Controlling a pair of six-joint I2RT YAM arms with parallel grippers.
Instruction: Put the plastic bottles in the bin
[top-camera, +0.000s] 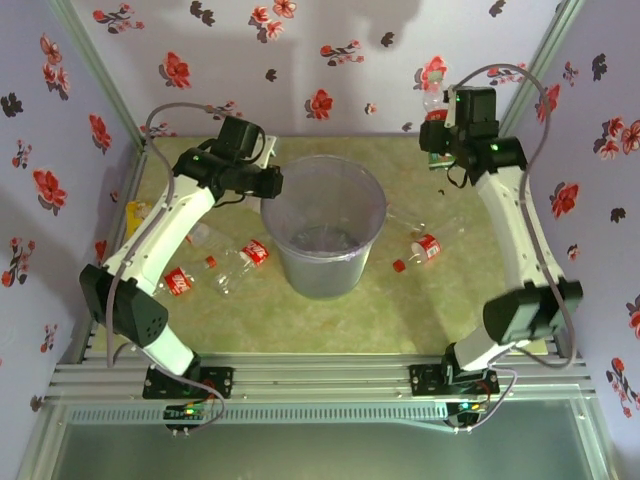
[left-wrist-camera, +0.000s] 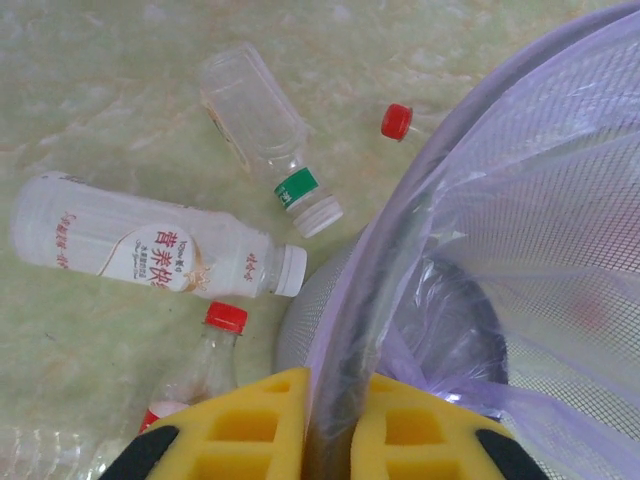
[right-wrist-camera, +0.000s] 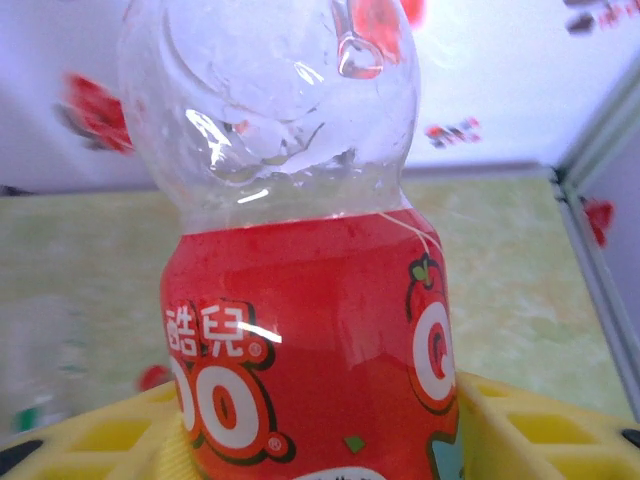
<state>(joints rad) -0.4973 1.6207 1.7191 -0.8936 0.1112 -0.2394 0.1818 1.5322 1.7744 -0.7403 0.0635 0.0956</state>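
Left end effector (left-wrist-camera: 335, 435): yellow gridded pads clenched on the thin rim of the round, translucent lilac bin (left-wrist-camera: 420, 200), whose wall shows a fine mesh texture and which stands mid-frame in the top view. Right end effector (right-wrist-camera: 320, 445): grasping a clear, dimpled red-labelled bottle (right-wrist-camera: 300, 330), long axis vertical in the wrist frame, at upper right of the top view. Beyond the left pads, on the mottled green counter (left-wrist-camera: 80, 100), lie a white-labelled bottle (left-wrist-camera: 150, 245), cap pointing right, and a green-banded bottle (left-wrist-camera: 262, 125), cap toward lower right.
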